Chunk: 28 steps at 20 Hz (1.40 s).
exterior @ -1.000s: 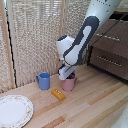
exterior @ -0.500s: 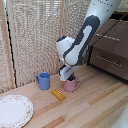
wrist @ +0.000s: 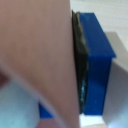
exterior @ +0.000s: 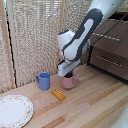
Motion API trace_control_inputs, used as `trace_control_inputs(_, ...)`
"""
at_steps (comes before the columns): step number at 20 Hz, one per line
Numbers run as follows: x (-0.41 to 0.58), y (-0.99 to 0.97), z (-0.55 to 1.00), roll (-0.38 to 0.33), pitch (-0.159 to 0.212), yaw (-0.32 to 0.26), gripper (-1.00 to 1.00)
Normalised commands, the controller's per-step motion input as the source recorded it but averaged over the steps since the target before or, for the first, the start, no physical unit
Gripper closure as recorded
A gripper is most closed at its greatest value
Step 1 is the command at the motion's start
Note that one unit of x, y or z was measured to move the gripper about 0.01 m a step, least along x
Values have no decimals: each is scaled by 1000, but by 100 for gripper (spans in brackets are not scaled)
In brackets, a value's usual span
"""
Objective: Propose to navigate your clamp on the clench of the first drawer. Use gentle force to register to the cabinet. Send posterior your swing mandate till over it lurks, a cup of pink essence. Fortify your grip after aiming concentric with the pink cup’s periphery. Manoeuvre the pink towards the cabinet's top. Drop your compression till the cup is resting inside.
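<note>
Pink cup (exterior: 68,82) mid-frame has my clamp (exterior: 67,74) down on it, blue finger (wrist: 95,65) pinching the wall, so I'd guess I'm gripping for the lift to the cabinet (exterior: 112,47).

Layout about the pink cup (exterior: 68,82): mug (exterior: 43,80) to the exterior view's left, block (exterior: 59,94) in front, plate (exterior: 14,111) far left, cabinet (exterior: 111,50) right.

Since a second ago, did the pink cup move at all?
Yes. In the exterior view the pink cup has risen slightly beside the blue mug and behind the orange block, with the clamp at its rim.
</note>
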Motion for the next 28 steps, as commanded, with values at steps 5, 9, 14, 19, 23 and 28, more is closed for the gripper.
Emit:
trace_control_inputs(5, -9, 16, 593, 58, -20, -326, 100)
trace_control_inputs(9, 9, 29, 705, -9, 0, -321, 100)
trace_control_inputs(14, 0, 10, 731, -26, 0, -331, 100)
trace_control_inputs(19, 0, 1, 737, -24, 0, -343, 100)
trace_control_inputs(23, 0, 0, 721, -24, 0, -352, 100)
trace_control_inputs(28, 0, 0, 716, -23, 0, -353, 100)
